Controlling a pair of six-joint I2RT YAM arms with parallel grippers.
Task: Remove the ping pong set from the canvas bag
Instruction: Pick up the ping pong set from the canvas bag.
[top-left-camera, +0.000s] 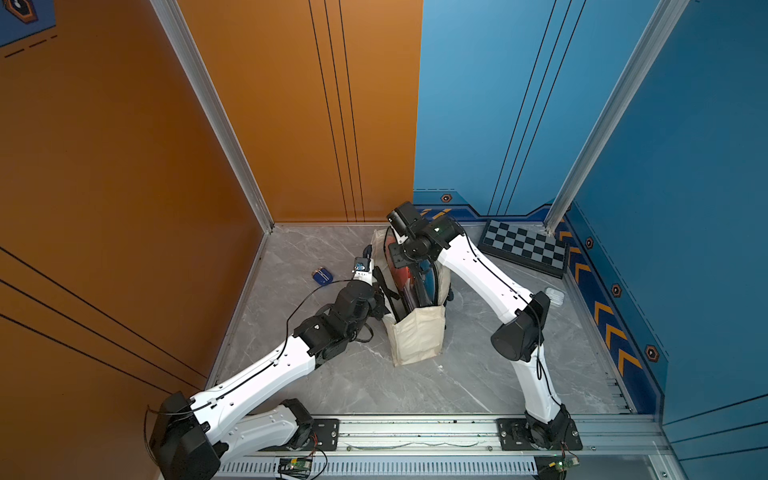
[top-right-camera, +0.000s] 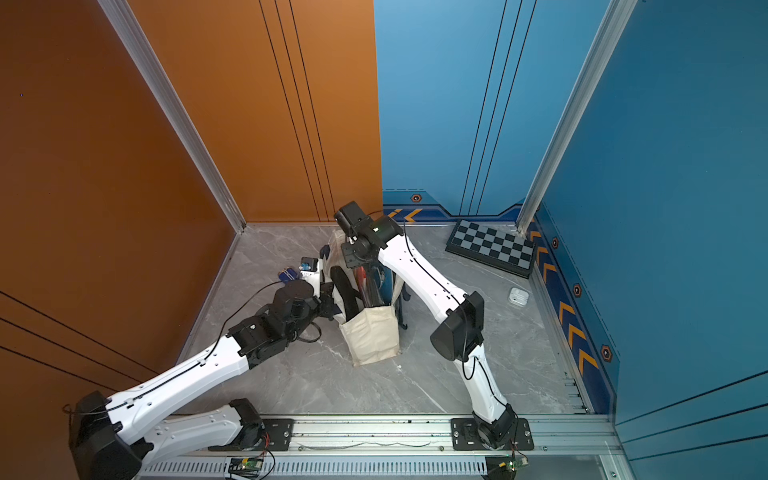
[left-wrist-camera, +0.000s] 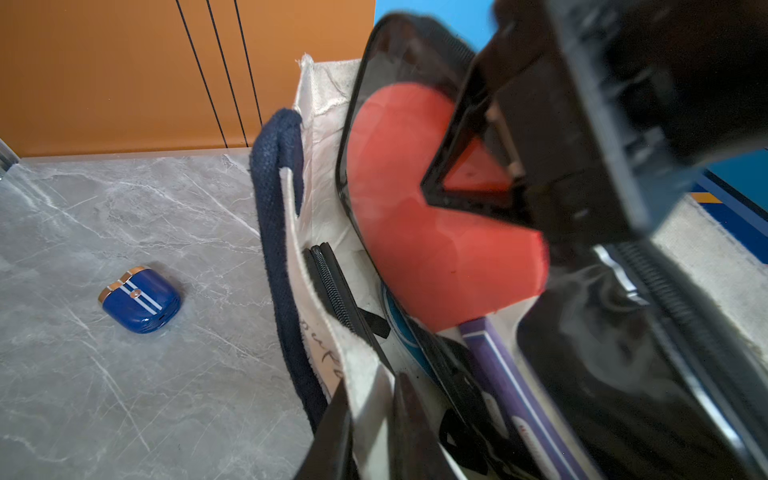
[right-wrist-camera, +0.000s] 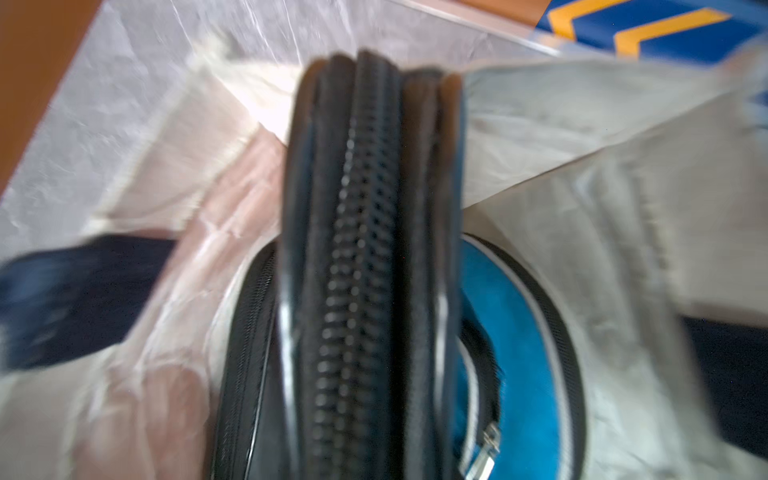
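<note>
1. The canvas bag stands upright in the middle of the desk, mouth up. The left gripper is pinched tight on the bag's wall, next to the navy strap. My guess is it's there to pin the bag down and keep the mouth wide.
2. The right gripper reaches into the mouth and straddles the top of a dark pouch. One finger lies on the clear front and the other's hidden, but it's actually clamped.
3. The ping pong set is only partly inside the bag. That pouch has a black zipped edge and a glossy window showing a red paddle with a purple handle. It pokes up past the rim, tilted.
4. Packed alongside are a blue case with grey piping and a second pouch.
</note>
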